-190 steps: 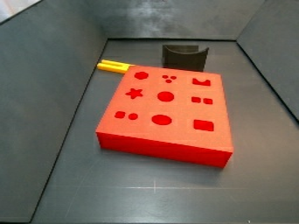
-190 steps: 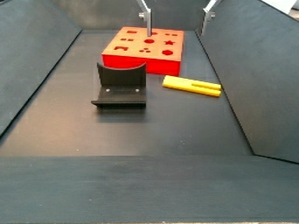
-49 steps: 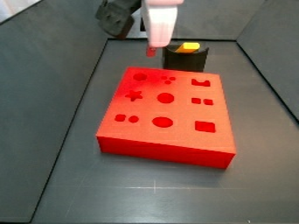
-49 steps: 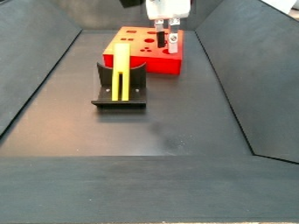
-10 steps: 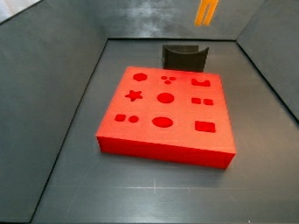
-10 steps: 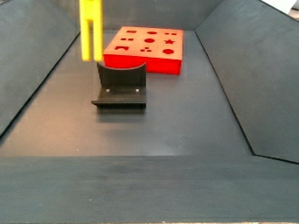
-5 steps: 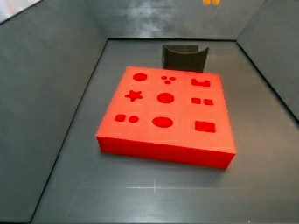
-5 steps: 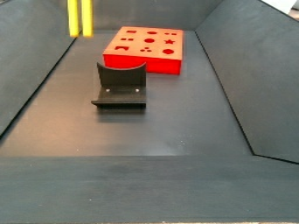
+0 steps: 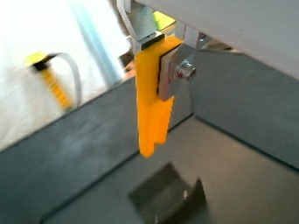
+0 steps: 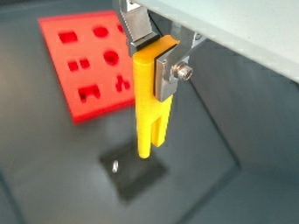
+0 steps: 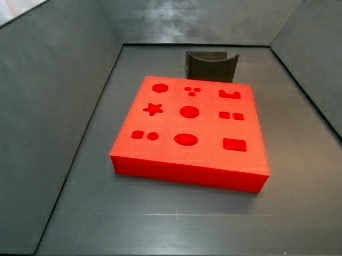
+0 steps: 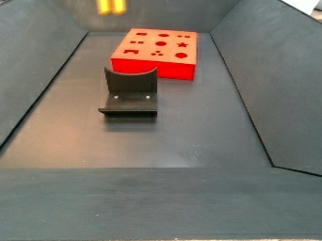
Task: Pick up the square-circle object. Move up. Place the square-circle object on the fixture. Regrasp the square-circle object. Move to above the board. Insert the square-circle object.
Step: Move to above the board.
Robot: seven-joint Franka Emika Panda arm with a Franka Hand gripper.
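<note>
In both wrist views my gripper [image 9: 158, 63] [image 10: 156, 63] is shut on the upper end of the square-circle object [image 9: 152, 118] [image 10: 149, 118], a yellow-orange bar hanging upright from the fingers [image 10: 169, 72]. Only the bar's lower tip [image 12: 111, 6] shows in a side view, at the picture's upper edge, high above the floor. The dark fixture [image 10: 132, 177] [image 9: 165, 194] lies far below the bar and stands empty [image 12: 130, 90] [image 11: 211, 65]. The red board [image 11: 187, 127] [image 12: 157, 51] [image 10: 86, 61] with its shaped holes lies beside the fixture.
Grey sloping walls [image 11: 67, 90] [image 12: 258, 85] close in the dark floor on all sides. A yellow-banded cable [image 9: 49, 77] shows outside the enclosure in a wrist view.
The gripper has kept rising with the bar. It has left one side view altogether, and in the other only its tip remains at the upper edge. Board and fixture have not moved.
</note>
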